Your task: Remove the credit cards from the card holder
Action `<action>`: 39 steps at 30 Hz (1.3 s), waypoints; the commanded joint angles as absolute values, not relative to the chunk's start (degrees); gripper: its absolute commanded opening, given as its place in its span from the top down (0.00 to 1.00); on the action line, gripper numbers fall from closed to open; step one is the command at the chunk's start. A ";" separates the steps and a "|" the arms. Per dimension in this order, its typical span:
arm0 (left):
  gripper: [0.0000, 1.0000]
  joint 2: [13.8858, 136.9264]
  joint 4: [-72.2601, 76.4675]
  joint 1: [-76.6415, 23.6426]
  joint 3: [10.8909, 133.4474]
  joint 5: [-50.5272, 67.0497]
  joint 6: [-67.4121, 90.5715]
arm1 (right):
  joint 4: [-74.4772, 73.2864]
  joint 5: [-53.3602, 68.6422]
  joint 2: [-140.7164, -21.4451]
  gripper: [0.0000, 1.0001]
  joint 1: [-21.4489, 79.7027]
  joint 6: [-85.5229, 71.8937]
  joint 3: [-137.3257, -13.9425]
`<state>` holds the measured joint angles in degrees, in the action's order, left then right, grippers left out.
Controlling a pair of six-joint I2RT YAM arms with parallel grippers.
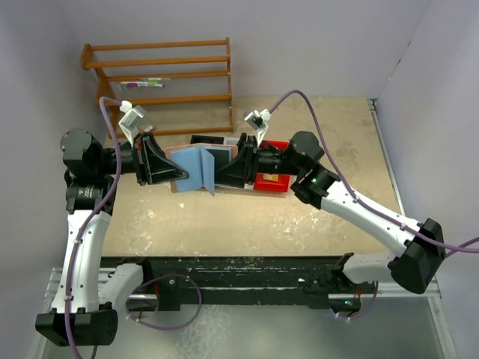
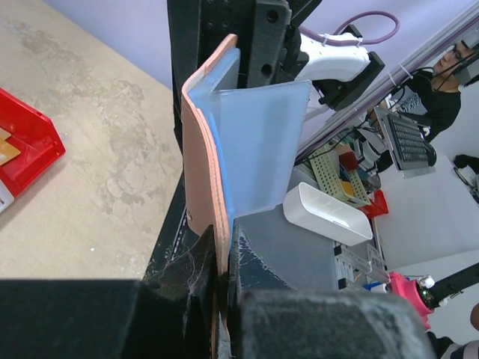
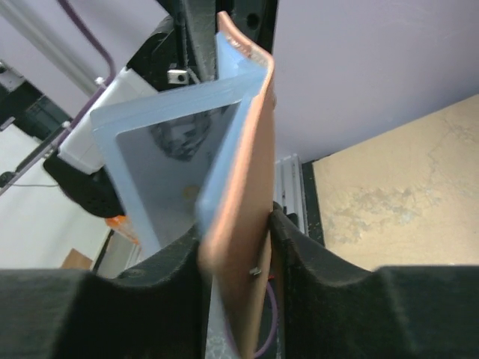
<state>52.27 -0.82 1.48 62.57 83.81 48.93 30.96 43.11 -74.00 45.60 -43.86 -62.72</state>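
Note:
The pinkish-brown card holder (image 1: 191,161) hangs open above the table between my two arms. My left gripper (image 1: 176,170) is shut on its left cover, and the leather edge (image 2: 200,164) is pinched between the fingers (image 2: 221,254). My right gripper (image 1: 223,168) closes on the other cover (image 3: 243,194), with the pads not yet gripping it (image 3: 238,247). A light blue inner flap (image 2: 258,149) sticks out sideways. A grey credit card (image 3: 168,172) with a dark print shows behind the flap's clear window. A golden-yellow card (image 2: 6,149) lies in the red bin.
The red bin (image 1: 273,178) stands on the table just under my right gripper, with dark and white bins (image 1: 206,140) behind the wallet. A wooden rack (image 1: 161,75) lines the back left. Walls close in on three sides.

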 commanded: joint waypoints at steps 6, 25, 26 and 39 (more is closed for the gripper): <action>0.67 51.69 -10.85 1.41 66.34 81.46 35.40 | 6.98 19.02 -74.41 0.96 50.66 -31.37 -75.51; 0.37 53.78 -24.02 1.41 65.33 77.17 19.23 | -9.74 3.26 -74.16 1.00 55.06 -23.90 -83.72; 0.38 53.71 -22.81 1.41 64.65 76.65 20.43 | -9.68 3.59 -74.44 1.00 55.43 -23.95 -84.01; 0.53 53.32 -15.48 1.38 59.71 76.40 27.66 | -8.50 4.88 -76.41 1.00 58.66 -24.25 -85.42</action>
<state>53.67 -17.58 1.48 59.24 75.22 27.77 -12.32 3.86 -78.65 58.50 -24.82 -83.77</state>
